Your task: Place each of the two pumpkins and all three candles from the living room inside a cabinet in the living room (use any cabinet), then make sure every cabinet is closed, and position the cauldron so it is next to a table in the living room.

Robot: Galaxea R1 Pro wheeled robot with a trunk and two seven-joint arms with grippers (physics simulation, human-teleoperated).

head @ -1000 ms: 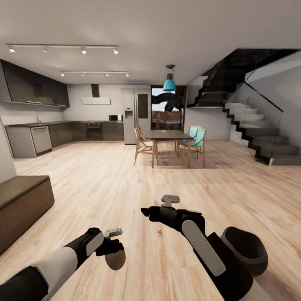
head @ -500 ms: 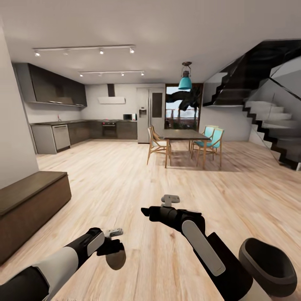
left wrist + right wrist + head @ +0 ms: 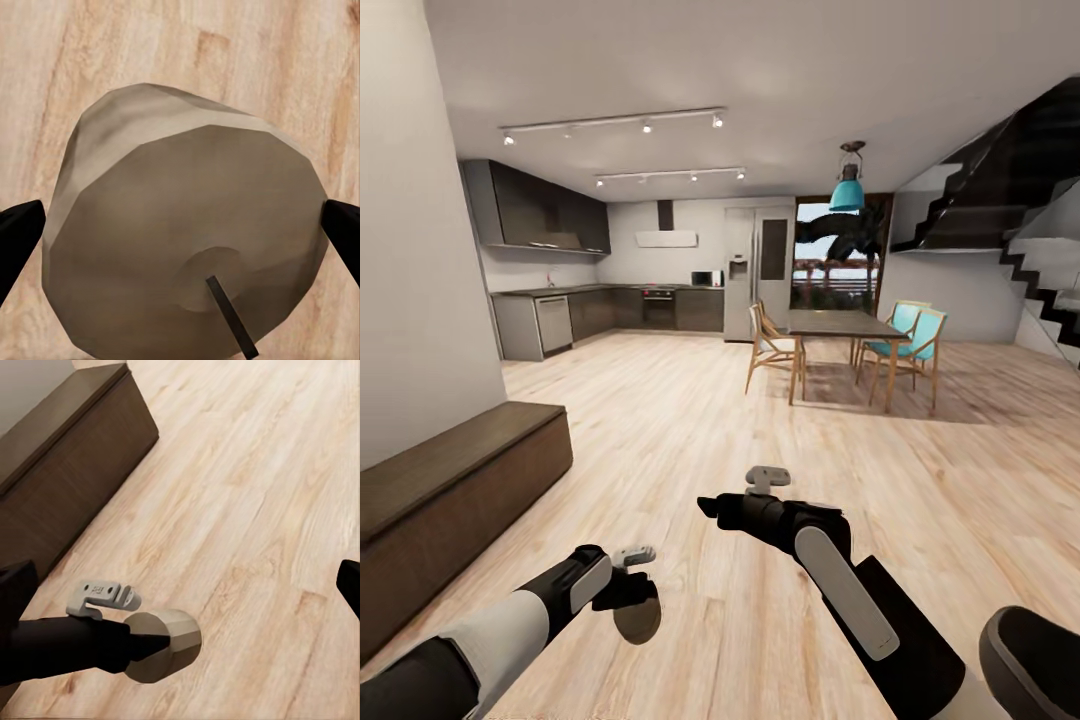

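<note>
Open-plan room with a light wood plank floor (image 3: 690,420). A dark kitchen run (image 3: 610,310) with wall cupboards stands along the far wall, a tall steel refrigerator (image 3: 758,272) beside it. A black staircase (image 3: 1020,230) climbs at the right. A dark dining table (image 3: 840,326) stands mid-room under a teal pendant lamp (image 3: 847,192), with a wooden chair (image 3: 772,347) on its near-left side and two teal chairs (image 3: 912,340) on its right side. Bare floor lies between the robot and that furniture.

The cabinet (image 3: 450,490), long, low and dark brown, runs along the white wall (image 3: 420,260) on the left. All visible fronts sit flush and closed; its top is bare in the head view. The right wrist view shows its end (image 3: 67,472) near the left arm but apart from it.

The cauldron (image 3: 1035,665), black with a wide mouth, shows at the lower right corner of the head view, cut by the frame edge; its contents cannot be judged.

The right gripper (image 3: 708,506) is held out ahead of the trunk over the floor. In the right wrist view its dark fingertips sit at opposite frame edges with the floor and the left gripper holding the candle seen between them, so the jaws stand wide apart.

The left gripper (image 3: 635,605) hangs low over the floor, jaws clamped on a candle (image 3: 637,620). In the left wrist view the grey-brown candle (image 3: 180,240) sits between the two dark fingertips (image 3: 19,240), its dark wick (image 3: 231,315) toward the camera.
</note>
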